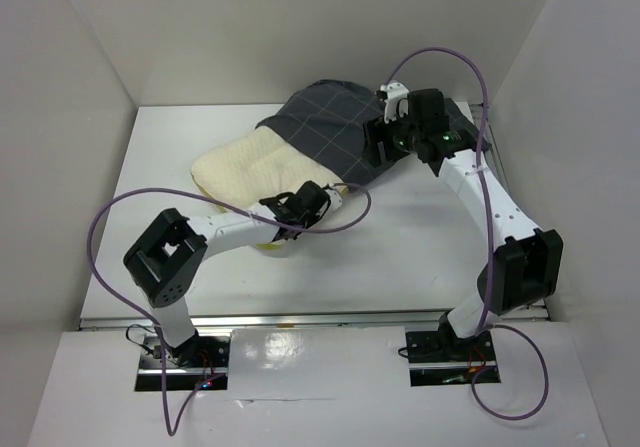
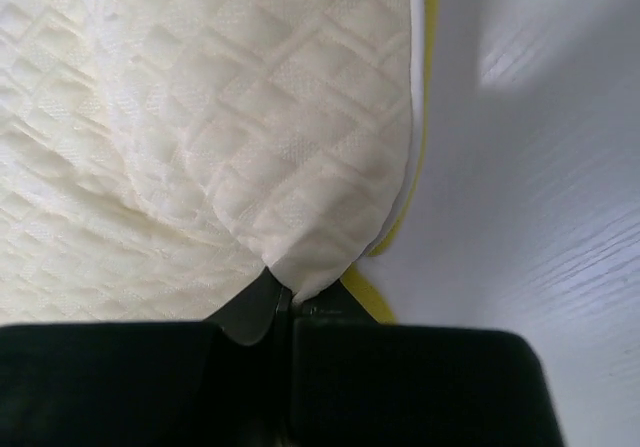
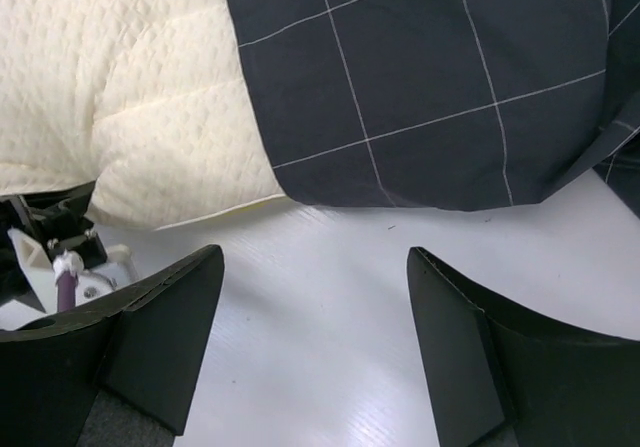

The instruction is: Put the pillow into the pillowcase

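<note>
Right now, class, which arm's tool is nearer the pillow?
Left. The left tool is shut on the near edge of the pillow. The right tool hangs open over the table beside the pillowcase, not touching the pillow.

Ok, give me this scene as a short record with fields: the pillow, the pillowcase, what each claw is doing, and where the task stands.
pillow: soft cream-yellow quilted pillow, lying on the white table
pillowcase: dark charcoal grid-lined cloth pillowcase, covering the pillow's far right part
left arm: left claw shut on the near edge of the pillow
right arm: right claw open, over bare table beside the pillowcase edge, holding nothing
task: pillow only partly covered, a large part outside
</note>
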Robot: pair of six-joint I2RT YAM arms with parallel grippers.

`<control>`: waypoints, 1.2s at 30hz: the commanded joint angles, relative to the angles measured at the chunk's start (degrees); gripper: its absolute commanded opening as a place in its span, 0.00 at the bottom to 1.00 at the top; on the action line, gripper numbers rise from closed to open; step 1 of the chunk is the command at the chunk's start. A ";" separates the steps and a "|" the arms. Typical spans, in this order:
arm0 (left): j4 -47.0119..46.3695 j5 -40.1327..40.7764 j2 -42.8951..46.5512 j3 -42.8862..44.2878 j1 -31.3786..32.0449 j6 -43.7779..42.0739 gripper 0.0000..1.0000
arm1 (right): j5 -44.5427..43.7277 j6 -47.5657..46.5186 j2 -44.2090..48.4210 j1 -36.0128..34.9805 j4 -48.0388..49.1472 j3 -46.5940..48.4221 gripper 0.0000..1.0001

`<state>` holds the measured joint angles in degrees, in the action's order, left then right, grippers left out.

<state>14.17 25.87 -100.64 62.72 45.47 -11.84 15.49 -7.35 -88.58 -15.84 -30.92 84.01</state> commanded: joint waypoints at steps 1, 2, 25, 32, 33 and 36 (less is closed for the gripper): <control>2.87 -9.76 0.61 5.64 -2.05 3.48 0.00 | 1.21 0.58 4.28 0.89 -0.11 -0.77 0.81; 5.57 -11.44 1.75 10.27 -3.71 4.44 0.00 | 2.34 1.11 4.29 1.42 -0.63 -0.77 0.80; 25.28 -46.43 0.09 61.55 -19.72 12.98 0.00 | -7.04 3.40 -2.91 1.95 5.60 7.03 0.67; 26.87 -49.77 0.09 65.60 -19.72 13.51 0.00 | -7.14 6.82 -14.16 1.95 7.63 16.88 0.71; 27.39 -49.77 0.09 66.21 -19.72 13.51 0.00 | -8.18 6.83 -16.34 1.95 8.15 17.85 0.71; 28.09 -49.77 0.71 66.22 -19.72 12.98 0.00 | -11.79 6.83 -19.78 1.42 8.15 21.01 0.69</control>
<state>49.06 -18.79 -102.15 124.53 25.41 0.75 7.86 -1.89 -106.00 -14.26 -26.85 100.55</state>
